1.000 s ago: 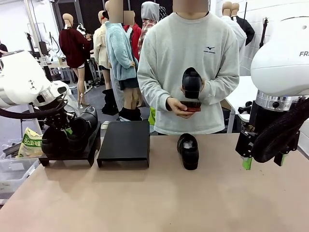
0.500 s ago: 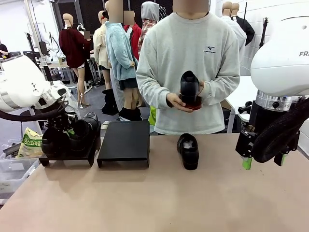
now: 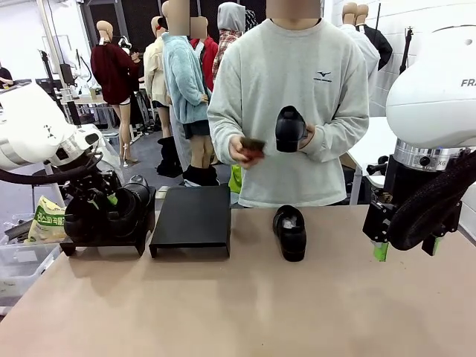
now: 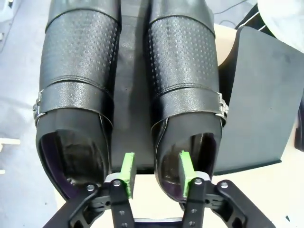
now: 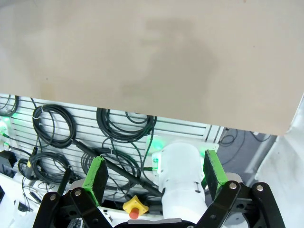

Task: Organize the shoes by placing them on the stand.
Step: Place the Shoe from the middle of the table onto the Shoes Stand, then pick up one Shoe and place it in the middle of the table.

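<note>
Two black glossy shoes (image 3: pixel 123 208) stand side by side on the left black stand (image 3: pixel 104 242). My left gripper (image 3: pixel 102 201) hovers at their heels, open. In the left wrist view its green pads (image 4: pixel 127 168) straddle the heel wall of the right-hand shoe (image 4: pixel 183 76) without touching it, beside the other shoe (image 4: pixel 78 71). A third shoe (image 3: pixel 289 232) lies on the table. The person holds a fourth shoe (image 3: pixel 290 129) at chest height and a small dark thing (image 3: pixel 251 145) in the other hand. My right gripper (image 3: pixel 405 249) hangs open above the table's right edge, holding nothing.
A second black stand (image 3: pixel 190 217) sits bare next to the first, also seen as a dark slab (image 4: pixel 266 95). A clear bin with a bag (image 3: pixel 44 222) is off the table's left. The right gripper (image 5: pixel 154 173) looks down past the table edge (image 5: pixel 142 111) onto cables.
My left gripper has opened and let go of the shoe on the left stand. The person's hand has drawn a small dark thing away from the held shoe's sole.
</note>
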`<state>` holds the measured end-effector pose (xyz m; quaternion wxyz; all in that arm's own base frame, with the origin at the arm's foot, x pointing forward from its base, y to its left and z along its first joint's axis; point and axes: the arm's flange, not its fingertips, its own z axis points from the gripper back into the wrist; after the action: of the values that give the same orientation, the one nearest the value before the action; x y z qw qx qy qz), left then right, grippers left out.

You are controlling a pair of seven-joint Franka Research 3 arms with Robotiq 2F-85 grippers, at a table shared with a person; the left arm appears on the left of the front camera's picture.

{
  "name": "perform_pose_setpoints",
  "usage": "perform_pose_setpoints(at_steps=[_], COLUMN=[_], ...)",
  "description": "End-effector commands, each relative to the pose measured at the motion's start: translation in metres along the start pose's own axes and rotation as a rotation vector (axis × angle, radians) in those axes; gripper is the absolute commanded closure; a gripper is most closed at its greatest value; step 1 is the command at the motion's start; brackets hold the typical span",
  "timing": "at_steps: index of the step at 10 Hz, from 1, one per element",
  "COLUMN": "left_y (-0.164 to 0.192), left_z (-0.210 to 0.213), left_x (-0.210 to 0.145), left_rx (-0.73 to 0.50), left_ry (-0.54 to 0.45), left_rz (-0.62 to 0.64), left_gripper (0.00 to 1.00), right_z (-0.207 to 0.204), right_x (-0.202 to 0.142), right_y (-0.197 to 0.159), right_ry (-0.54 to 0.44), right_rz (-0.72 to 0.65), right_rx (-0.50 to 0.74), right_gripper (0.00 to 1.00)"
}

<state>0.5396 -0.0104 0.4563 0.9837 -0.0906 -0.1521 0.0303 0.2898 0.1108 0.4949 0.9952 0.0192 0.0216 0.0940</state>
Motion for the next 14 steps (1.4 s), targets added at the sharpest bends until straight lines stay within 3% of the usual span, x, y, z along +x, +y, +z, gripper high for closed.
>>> perform_pose_setpoints(at_steps=[1, 3, 6, 7, 14], left_y=[-0.007, -0.022, -0.025, -0.024, -0.024], left_z=[0.015, 0.033, 0.044, 0.039, 0.039], left_x=[0.001, -0.002, -0.007, -0.001, -0.001], left_rx=[0.054, 0.069, 0.068, 0.050, 0.050], left_ry=[-0.022, -0.048, -0.005, -0.056, -0.056], left_rz=[-0.033, -0.081, -0.030, -0.094, -0.094], left_gripper=[0.00, 0.00, 0.00, 0.00, 0.00], right_z=[0.002, 0.002, 0.002, 0.002, 0.002], right_x=[0.003, 0.003, 0.003, 0.003, 0.003], right_y=[0.001, 0.001, 0.001, 0.001, 0.001], right_ry=[0.002, 0.002, 0.002, 0.002, 0.002], right_rz=[0.004, 0.004, 0.004, 0.004, 0.004], right_rx=[0.005, 0.005, 0.005, 0.005, 0.005], right_gripper=[0.00, 0.00, 0.00, 0.00, 0.00])
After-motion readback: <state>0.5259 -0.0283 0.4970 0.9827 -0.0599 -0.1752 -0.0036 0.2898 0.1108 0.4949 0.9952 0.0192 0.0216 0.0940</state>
